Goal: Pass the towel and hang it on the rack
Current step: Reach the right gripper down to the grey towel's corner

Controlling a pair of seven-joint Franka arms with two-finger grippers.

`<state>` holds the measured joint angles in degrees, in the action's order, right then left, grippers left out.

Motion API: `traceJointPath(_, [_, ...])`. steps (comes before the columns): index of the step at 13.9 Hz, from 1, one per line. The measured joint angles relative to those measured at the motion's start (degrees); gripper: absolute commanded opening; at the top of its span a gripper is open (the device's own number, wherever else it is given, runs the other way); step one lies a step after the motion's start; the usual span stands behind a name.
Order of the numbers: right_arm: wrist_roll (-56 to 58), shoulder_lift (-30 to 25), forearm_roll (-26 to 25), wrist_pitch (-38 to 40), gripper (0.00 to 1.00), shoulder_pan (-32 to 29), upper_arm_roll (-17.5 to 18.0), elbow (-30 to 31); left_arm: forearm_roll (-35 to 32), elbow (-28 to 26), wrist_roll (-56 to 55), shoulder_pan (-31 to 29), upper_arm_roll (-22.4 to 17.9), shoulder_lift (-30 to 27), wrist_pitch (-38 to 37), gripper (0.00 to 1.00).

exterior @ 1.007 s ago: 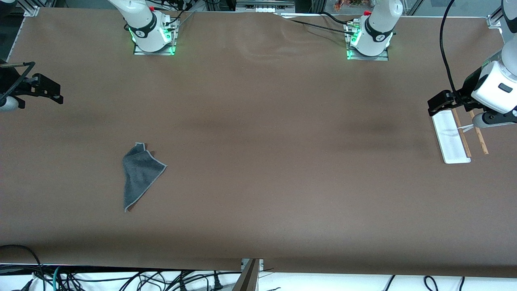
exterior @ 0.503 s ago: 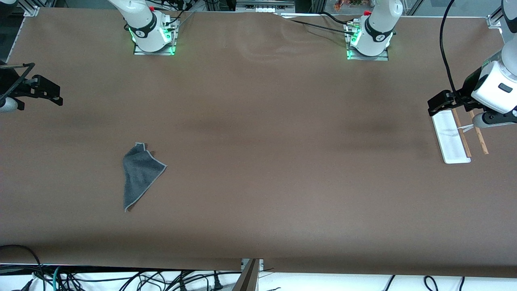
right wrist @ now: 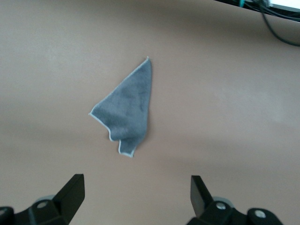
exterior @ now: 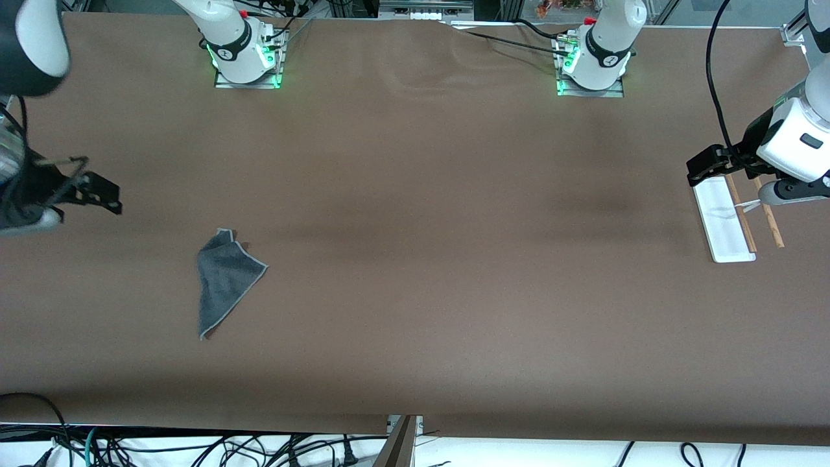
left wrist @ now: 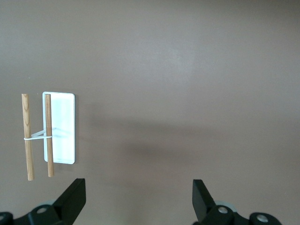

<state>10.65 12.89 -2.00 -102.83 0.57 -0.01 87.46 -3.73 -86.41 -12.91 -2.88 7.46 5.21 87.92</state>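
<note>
The towel (exterior: pixel 224 280) lies flat on the table toward the right arm's end, dark grey side up with a light grey edge; it also shows in the right wrist view (right wrist: pixel 126 110). My right gripper (exterior: pixel 97 193) is open and empty, in the air over bare table close to the towel. The rack (exterior: pixel 727 220) stands upright at the left arm's end: white base with two wooden rods (exterior: pixel 768 217); it also shows in the left wrist view (left wrist: pixel 58 127). My left gripper (exterior: pixel 707 163) is open and empty, over the table at the rack's end nearer the arm bases.
The brown table (exterior: pixel 415 259) carries only the towel and the rack. The two arm bases (exterior: pixel 246 58) stand along the edge away from the front camera. Cables (exterior: pixel 194 447) hang below the edge nearest the front camera.
My right arm has swung in from the table's end, and its gripper has moved toward the towel. The left arm, the towel and the rack have not moved.
</note>
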Motion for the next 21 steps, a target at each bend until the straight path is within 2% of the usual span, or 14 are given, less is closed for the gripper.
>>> traceJointPath(16, [-0.24,22.21,1.72,-13.11,1.0,6.41,0.11,0.15,0.0,0.02,0.0,-0.01,0.0,0.01,-0.04,1.0])
traceJointPath(21, [-0.24,26.22,1.97,-16.49,1.0,7.22,0.15,1.66,0.0,0.02,0.0,-0.01,0.0,0.01,-0.04,1.0])
